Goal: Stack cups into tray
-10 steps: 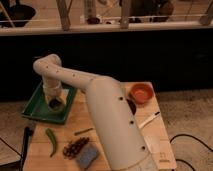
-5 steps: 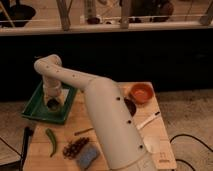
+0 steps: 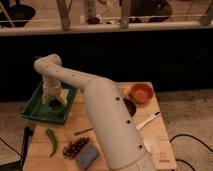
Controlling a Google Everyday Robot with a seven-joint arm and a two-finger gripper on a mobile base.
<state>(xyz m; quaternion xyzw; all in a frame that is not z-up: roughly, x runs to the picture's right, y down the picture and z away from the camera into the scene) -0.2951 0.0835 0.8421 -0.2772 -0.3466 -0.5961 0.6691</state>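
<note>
The green tray (image 3: 35, 111) lies at the table's left rear. My white arm reaches over it and my gripper (image 3: 55, 101) hangs down inside the tray, right over a small dark cup (image 3: 56, 105) standing on the tray floor. I cannot tell whether the gripper touches the cup. The pale green cup is not visible; it may be hidden by the arm or gripper.
An orange bowl (image 3: 141, 92) stands at the table's right rear, with the dark maroon bowl (image 3: 129, 106) half hidden behind my arm. A green pepper (image 3: 51, 141), a brown cluster (image 3: 75, 147), a blue sponge (image 3: 86, 156), a thin stick (image 3: 82, 131) and a white utensil (image 3: 148, 121) lie on the wooden table (image 3: 160, 145).
</note>
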